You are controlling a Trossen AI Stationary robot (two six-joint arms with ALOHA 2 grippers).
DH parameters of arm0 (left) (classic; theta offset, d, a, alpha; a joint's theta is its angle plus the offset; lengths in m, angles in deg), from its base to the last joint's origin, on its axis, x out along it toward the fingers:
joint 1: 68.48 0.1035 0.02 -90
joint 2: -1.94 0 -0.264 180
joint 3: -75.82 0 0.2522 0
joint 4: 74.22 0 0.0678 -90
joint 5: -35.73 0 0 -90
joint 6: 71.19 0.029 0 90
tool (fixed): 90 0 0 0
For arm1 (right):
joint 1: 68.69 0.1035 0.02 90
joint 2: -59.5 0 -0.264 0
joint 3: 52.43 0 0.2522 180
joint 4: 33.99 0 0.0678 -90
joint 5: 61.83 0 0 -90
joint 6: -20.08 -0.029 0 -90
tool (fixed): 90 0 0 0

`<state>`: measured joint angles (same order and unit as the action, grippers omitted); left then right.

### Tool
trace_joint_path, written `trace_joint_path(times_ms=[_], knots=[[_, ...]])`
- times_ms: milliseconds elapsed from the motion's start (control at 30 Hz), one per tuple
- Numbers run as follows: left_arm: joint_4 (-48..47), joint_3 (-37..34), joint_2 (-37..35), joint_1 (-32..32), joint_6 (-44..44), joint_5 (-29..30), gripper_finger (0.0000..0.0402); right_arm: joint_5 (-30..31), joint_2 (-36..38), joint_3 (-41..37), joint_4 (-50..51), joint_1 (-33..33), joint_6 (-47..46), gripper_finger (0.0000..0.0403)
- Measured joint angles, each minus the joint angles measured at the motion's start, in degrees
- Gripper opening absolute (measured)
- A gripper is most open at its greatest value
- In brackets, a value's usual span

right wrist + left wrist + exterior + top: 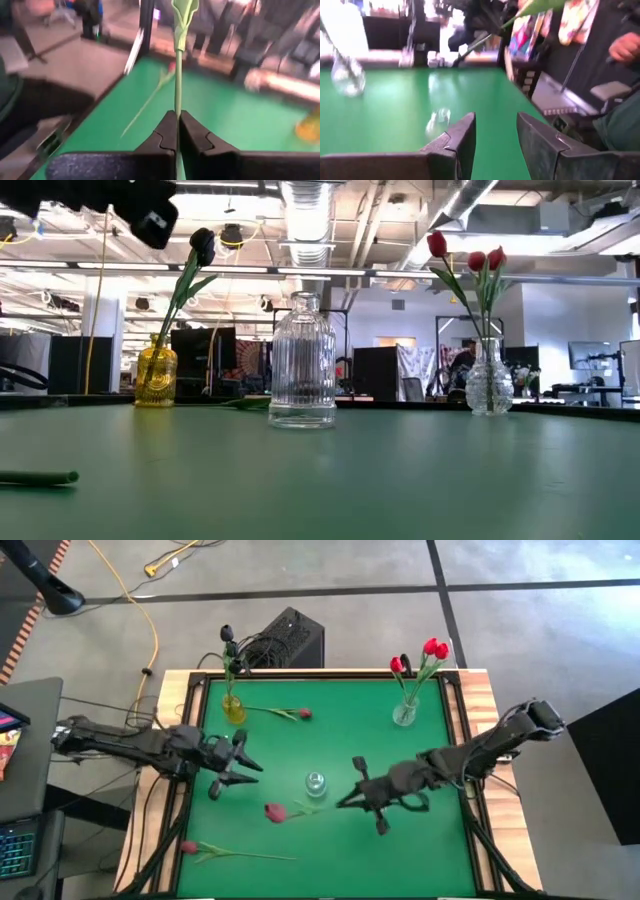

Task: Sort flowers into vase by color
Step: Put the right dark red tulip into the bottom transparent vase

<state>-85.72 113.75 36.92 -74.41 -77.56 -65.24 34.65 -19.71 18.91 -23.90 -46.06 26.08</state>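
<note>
Thin green tulip stem (177, 95) pinched in my right gripper (178, 131); already lifted well above the table

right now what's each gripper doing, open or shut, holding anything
left gripper: open, holding nothing.
right gripper: shut on the green stem of a flower.

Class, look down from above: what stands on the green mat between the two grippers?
In the high view, a small empty clear glass vase stands between the left gripper and the right gripper, touching neither.
</note>
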Motion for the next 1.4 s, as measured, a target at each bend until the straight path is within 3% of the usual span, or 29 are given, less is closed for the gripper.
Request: trace_joint_path(times_ms=[133, 300, 467, 633, 867, 1133, 1267, 1400], knots=[[19.6, -4.5, 5.8, -1.8, 1.8, 6.8, 0.0129, -6.5, 0.1, -1.1, -9.9, -4.0, 4.3, 0.0027], [35.5, -3.4, 17.8, -3.2, 5.5, 12.6, 0.0129, -8.3, -2.2, -1.1, -16.1, -7.3, 5.0, 0.0031], [38.2, 4.9, 31.2, -3.2, 7.6, 11.7, 0.0129, -9.2, -5.7, -1.1, -22.7, -9.9, 5.0, 0.0028], [38.6, 11.1, 39.1, -3.2, 12.2, 12.9, 0.0129, -9.4, -7.5, -1.1, -24.4, -11.8, 4.6, 0.0030], [39.0, 12.1, 38.8, -3.1, 16.1, 16.9, 0.0129, -9.5, -7.1, -1.1, -23.8, -13.5, 5.0, 0.0028], [36.5, 12.1, 34.8, -3.2, 19.3, 16.0, 0.0129, -9.4, -7.0, -1.1, -23.3, -15.7, 5.0, 0.0031], [35.1, 12.1, 33.6, -3.2, 19.3, 12.8, 0.0129, -9.4, -7.0, -1.1, -24.1, -16.8, 5.1, 0.0028], [35.2, 12.1, 33.3, -3.2, 19.2, 15.2, 0.0129, -9.4, -7.0, -1.1, -25.2, -17.5, 5.6, 0.0032]])
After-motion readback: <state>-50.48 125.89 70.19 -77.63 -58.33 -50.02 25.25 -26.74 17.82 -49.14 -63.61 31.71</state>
